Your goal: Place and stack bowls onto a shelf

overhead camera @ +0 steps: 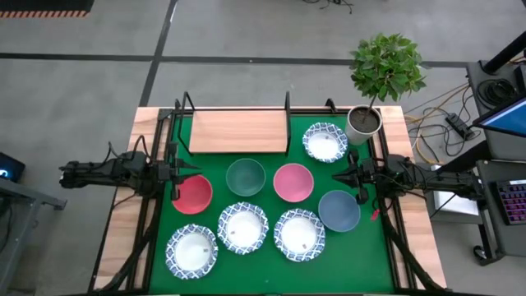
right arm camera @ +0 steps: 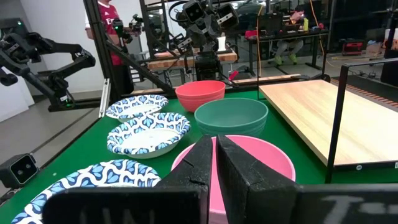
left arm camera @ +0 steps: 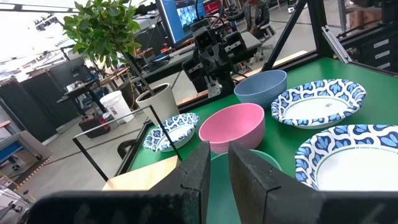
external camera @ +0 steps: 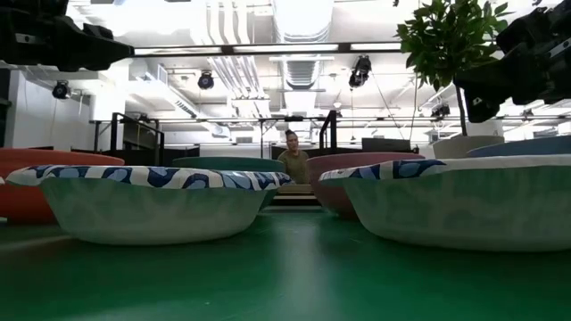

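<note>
Eight bowls sit upright on the green mat. Red bowl (overhead camera: 191,194), dark green bowl (overhead camera: 246,177), pink bowl (overhead camera: 293,182) and grey-blue bowl (overhead camera: 339,210) form a middle row. Three blue-rimmed white bowls (overhead camera: 242,227) line the near side, and a fourth (overhead camera: 325,141) is beside the shelf (overhead camera: 238,131), whose wood board is bare. My left gripper (overhead camera: 196,174) hovers over the red bowl's far rim, open by a narrow gap (left arm camera: 219,165). My right gripper (overhead camera: 335,176) hovers between the pink and grey-blue bowls, shut (right arm camera: 215,152). Neither touches anything.
A white plant pot (overhead camera: 362,123) with a leafy plant stands at the far right corner, close behind my right arm. Black rods (overhead camera: 287,107) rise at the shelf's ends. Bare mat lies along the near edge (overhead camera: 362,271). People (external camera: 292,160) are in the room beyond.
</note>
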